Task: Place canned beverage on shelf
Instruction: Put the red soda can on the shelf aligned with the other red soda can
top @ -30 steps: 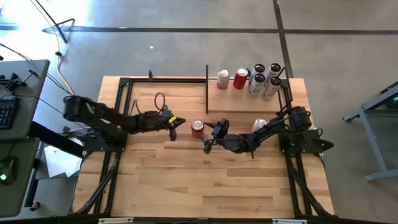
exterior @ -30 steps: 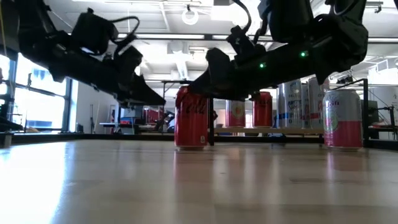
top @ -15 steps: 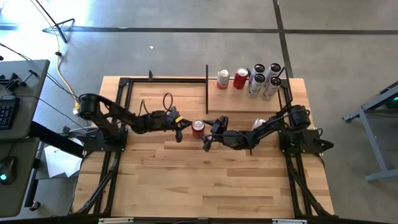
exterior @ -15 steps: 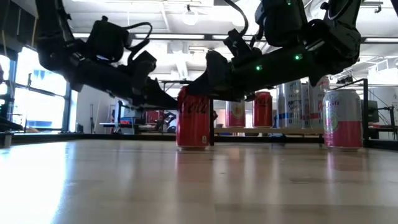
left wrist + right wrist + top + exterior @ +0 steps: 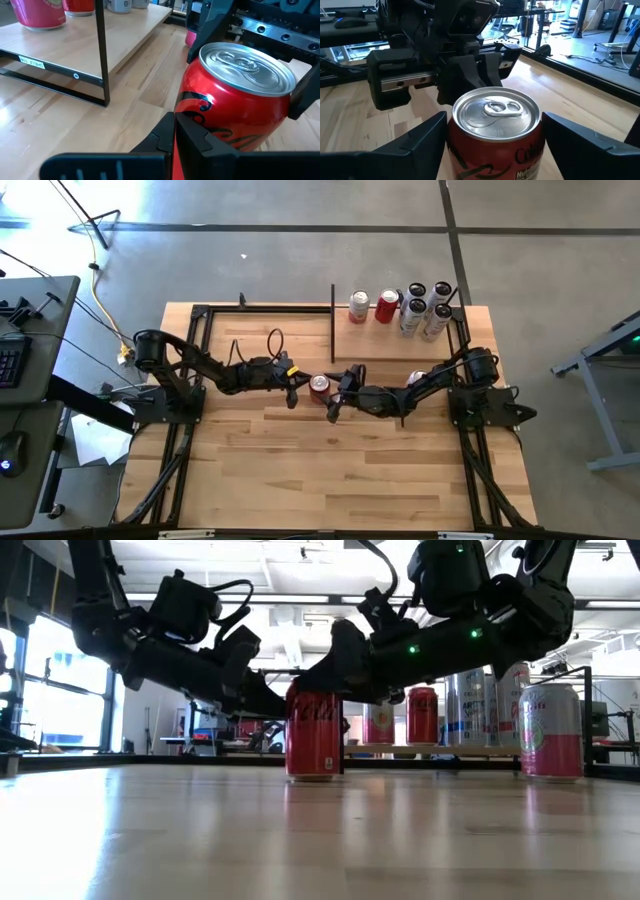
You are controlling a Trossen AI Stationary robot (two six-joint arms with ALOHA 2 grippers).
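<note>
Red can [image 5: 318, 387] upright mid-table, at 7 o'clock from the shelf [image 5: 398, 340]. Right hand [image 5: 492, 150] wide, fingers flanking the can wall, not yet clamped. Left hand [image 5: 174, 134] closed, tips against the can's other side. Thin slick aluminium, likely full: grip mid-body, moderate squeeze.

obstacle: black open metal frame at shelf [image 5: 395, 340] end | shelf cans [image 5: 400, 308] crowd far edge
</note>
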